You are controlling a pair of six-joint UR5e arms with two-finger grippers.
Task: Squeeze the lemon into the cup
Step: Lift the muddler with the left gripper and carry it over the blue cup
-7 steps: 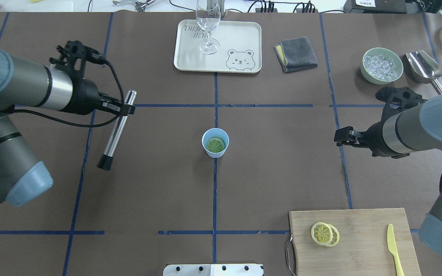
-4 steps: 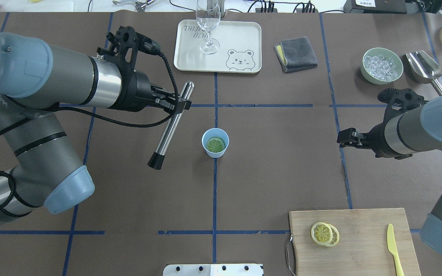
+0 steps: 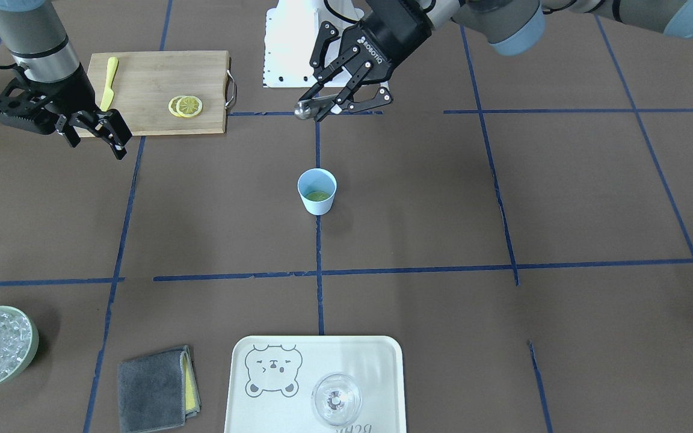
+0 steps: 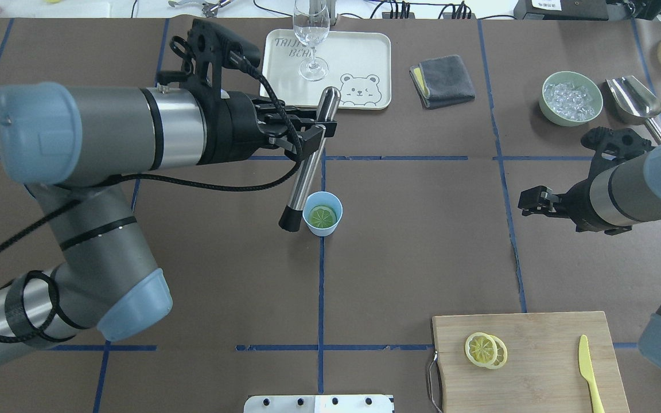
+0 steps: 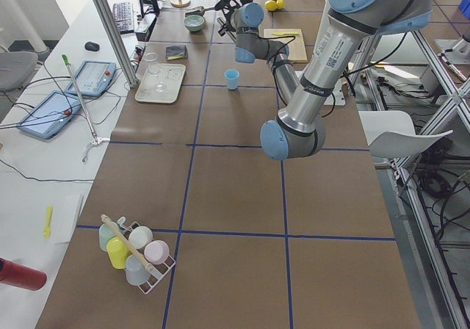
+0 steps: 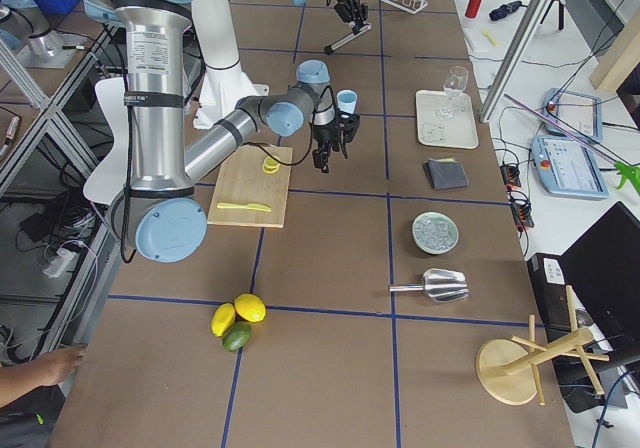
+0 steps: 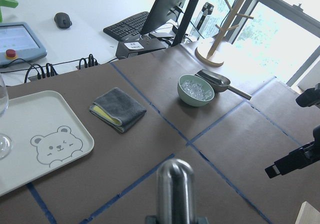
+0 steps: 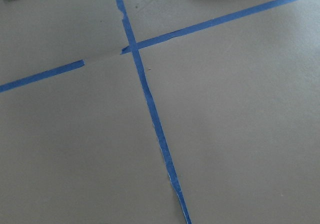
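The light-blue cup (image 4: 322, 225) stands at the table's middle, with a lemon (image 4: 322, 216) slice lying flat inside it. From the front, the cup (image 3: 317, 204) shows the lemon (image 3: 317, 196) low in its bottom. My left gripper (image 4: 316, 133) is shut on a steel muddler (image 4: 307, 166) with a black tip. The muddler hangs tilted, its tip high above the table and clear of the cup. My right gripper (image 3: 95, 139) hovers open and empty far to the cup's right, near the board.
Two lemon slices (image 4: 485, 350) and a yellow knife (image 4: 590, 373) lie on a wooden cutting board (image 4: 543, 396). Behind the cup are a tray (image 4: 365, 63) with a glass (image 4: 311, 34), a grey cloth (image 4: 443, 80), an ice bowl (image 4: 571, 98) and a scoop (image 4: 632, 98).
My left arm swung right and toward the cup, carrying the muddler with its black tip held well higher than the cup. The right gripper drifted slightly right.
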